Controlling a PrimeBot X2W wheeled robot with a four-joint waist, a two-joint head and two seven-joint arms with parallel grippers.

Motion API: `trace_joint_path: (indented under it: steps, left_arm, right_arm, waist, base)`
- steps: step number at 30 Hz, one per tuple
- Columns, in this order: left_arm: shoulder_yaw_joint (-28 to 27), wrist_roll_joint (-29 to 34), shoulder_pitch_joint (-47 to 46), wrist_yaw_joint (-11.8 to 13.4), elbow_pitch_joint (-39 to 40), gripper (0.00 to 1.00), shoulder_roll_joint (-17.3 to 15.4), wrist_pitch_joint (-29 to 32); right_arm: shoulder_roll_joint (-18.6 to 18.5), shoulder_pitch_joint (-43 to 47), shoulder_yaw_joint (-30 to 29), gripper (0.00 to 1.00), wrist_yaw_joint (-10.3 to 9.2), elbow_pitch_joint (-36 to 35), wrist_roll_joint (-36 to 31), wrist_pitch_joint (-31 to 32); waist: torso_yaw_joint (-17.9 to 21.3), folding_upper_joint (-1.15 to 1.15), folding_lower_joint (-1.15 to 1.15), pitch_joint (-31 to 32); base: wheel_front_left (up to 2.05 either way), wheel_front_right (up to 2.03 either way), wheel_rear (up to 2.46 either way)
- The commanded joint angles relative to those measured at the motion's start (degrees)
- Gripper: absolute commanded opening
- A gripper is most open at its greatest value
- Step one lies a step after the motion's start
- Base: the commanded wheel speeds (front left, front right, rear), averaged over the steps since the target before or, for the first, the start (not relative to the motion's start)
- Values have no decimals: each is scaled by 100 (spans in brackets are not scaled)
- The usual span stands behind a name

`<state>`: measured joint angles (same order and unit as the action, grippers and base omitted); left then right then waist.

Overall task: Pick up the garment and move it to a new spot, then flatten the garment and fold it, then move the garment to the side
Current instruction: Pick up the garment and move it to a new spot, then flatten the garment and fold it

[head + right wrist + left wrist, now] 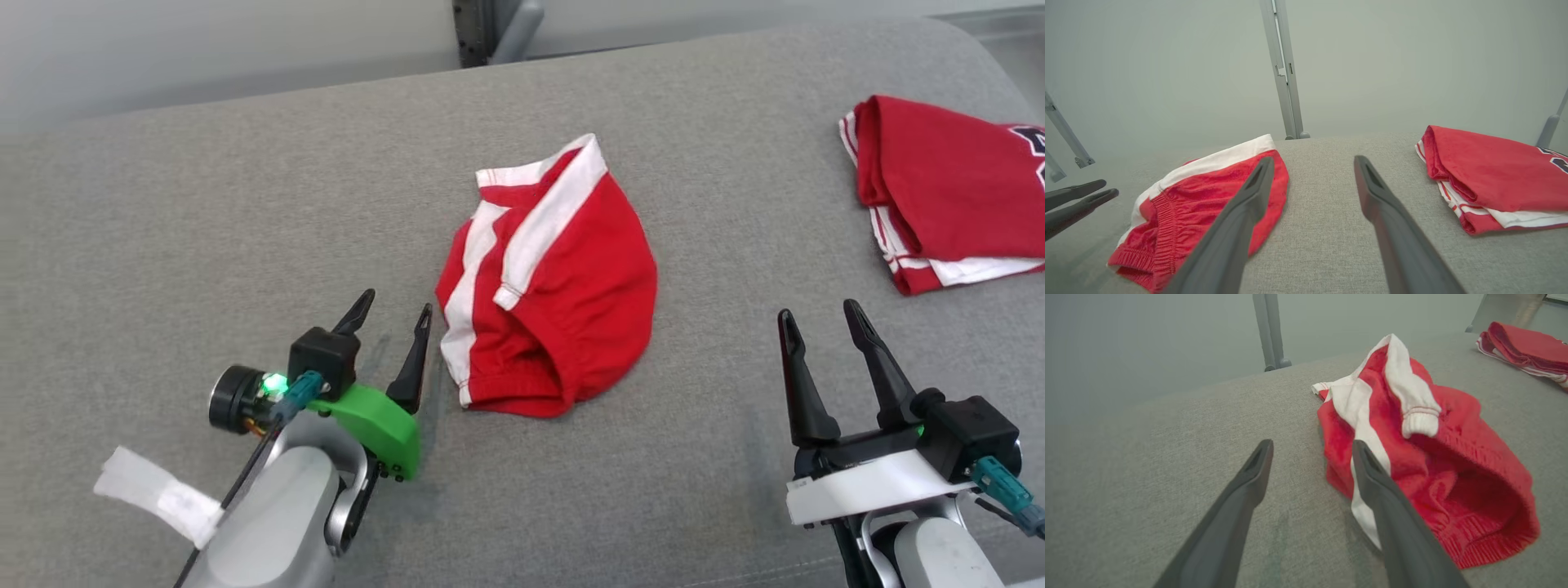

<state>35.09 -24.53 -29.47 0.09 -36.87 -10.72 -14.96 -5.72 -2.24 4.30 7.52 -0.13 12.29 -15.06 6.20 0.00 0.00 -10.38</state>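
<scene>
Red shorts with white side stripes (555, 286) lie crumpled in the middle of the grey fabric surface (204, 220), waistband toward me. In the left wrist view the shorts (1433, 457) sit just right of the fingers. My left gripper (396, 312) is open, its tips a little to the left of the shorts' lower left edge, nothing between the fingers. My right gripper (820, 314) is open too, well to the right of the shorts, above bare fabric. The right wrist view has the shorts (1204, 200) on its left.
A folded red jersey with white trim (955, 192) rests at the far right of the surface, also in the right wrist view as the jersey (1494, 175). A grey metal post (490, 28) stands behind the far edge. A white tag (155, 490) hangs off my left forearm.
</scene>
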Motion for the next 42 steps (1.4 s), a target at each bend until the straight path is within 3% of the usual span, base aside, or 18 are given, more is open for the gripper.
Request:
trace_joint_path:
  steps: [1, 10, 20, 30, 42]
  left_arm:
    - [-156, -92, 274, 76, 172, 100, -10, -21]
    - [-1641, -146, 1890, 456, 1886, 100, 230, -24]
    - [-2666, 623, 3234, 102, 3113, 100, 713, -20]
    - [-2773, 896, 3848, 146, 3487, 100, 782, -20]
    - [-2669, 1218, 3814, 138, 3582, 100, 782, -20]
  right_arm:
    - [-21, 98, 0, 100, -6, 18, 25, -20]
    - [30, 338, 69, 100, -6, 59, 61, -20]
    - [117, 610, 33, 100, -6, 86, 101, -19]
    - [113, 889, 34, 100, -6, 77, -14, -20]
    - [100, 918, 15, 100, -6, 49, -89, -20]
  waist:
    - [-649, 0, 0, 577]
    - [-1126, 0, 0, 954]
    - [-1191, 0, 0, 1160]
    - [-1101, 0, 0, 1229]
    - [-959, 0, 0, 1177]
  base:
    - [0, 0, 0]
    - [0, 0, 0]
    - [0, 0, 0]
    - [0, 0, 0]
    - [0, 0, 0]
